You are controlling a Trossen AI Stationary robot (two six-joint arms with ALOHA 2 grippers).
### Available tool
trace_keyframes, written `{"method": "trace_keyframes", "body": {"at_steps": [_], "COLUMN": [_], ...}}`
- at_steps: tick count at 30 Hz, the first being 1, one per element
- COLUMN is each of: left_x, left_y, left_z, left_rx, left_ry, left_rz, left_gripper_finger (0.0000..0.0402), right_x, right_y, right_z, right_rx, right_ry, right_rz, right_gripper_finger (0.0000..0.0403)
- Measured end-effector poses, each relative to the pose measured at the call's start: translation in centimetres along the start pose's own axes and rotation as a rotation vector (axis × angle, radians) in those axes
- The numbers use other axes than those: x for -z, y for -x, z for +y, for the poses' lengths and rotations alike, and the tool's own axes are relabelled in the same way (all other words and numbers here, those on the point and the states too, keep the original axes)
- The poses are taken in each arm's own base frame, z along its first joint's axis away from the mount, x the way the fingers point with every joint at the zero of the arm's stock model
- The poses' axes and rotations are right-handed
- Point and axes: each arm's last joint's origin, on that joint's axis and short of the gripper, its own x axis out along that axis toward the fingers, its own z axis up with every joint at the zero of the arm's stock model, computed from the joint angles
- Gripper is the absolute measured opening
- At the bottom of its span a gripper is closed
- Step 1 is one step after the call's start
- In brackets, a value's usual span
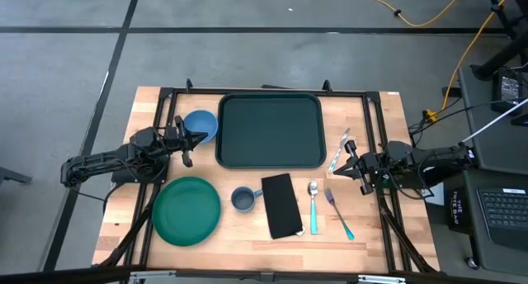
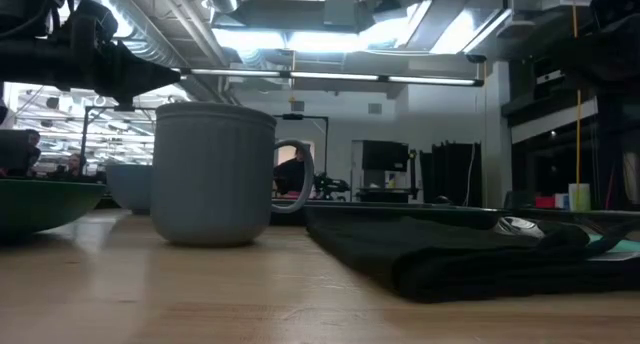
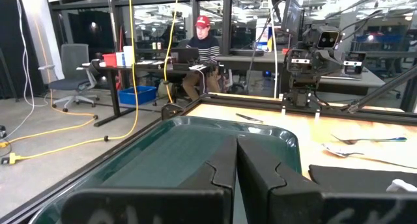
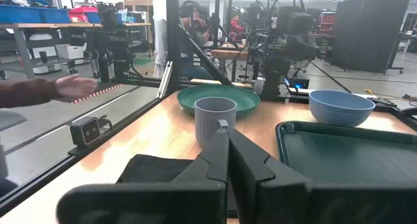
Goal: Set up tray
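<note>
The dark green tray (image 1: 270,130) lies flat at the middle of the table's far side and nothing is on it; both wrist views show it (image 3: 176,152) (image 4: 352,152). My left gripper (image 1: 188,140) (image 3: 236,160) is shut. It hovers off the tray's left edge, next to the blue bowl (image 1: 200,125). My right gripper (image 1: 351,162) (image 4: 228,146) is shut too, off the tray's right near corner, close to the knife (image 1: 339,152). Near the table's front lie a green plate (image 1: 187,210), a grey mug (image 1: 242,199) (image 2: 215,174), a black folded napkin (image 1: 281,205), a spoon (image 1: 313,205) and a fork (image 1: 338,211).
A black metal frame (image 1: 272,92) borders the table, with rails running along both sides. A person's hand (image 4: 71,87) reaches in beyond the table's near edge. Another person sits at a desk (image 3: 203,45) in the room behind.
</note>
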Motion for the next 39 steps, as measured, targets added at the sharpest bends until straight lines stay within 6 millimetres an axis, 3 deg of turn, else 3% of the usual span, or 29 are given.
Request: {"method": "trace_keyframes", "body": {"at_steps": [24, 39], "left_x": [0.01, 0.0], "left_y": [0.0, 0.01], "left_z": [0.0, -0.2], "left_rx": [0.0, 0.07], "left_ry": [-0.001, -0.072], "left_rz": [0.0, -0.002], "left_gripper_finger": [0.0006, 0.0001], "right_x": [0.0, 0.17], "right_y": [0.0, 0.05], "right_z": [0.0, -0.53], "right_rx": [0.0, 0.181], "right_ry": [-0.05, -0.003], "right_rz": [0.0, 0.022], "right_gripper_finger": [0.0008, 0.0008]}}
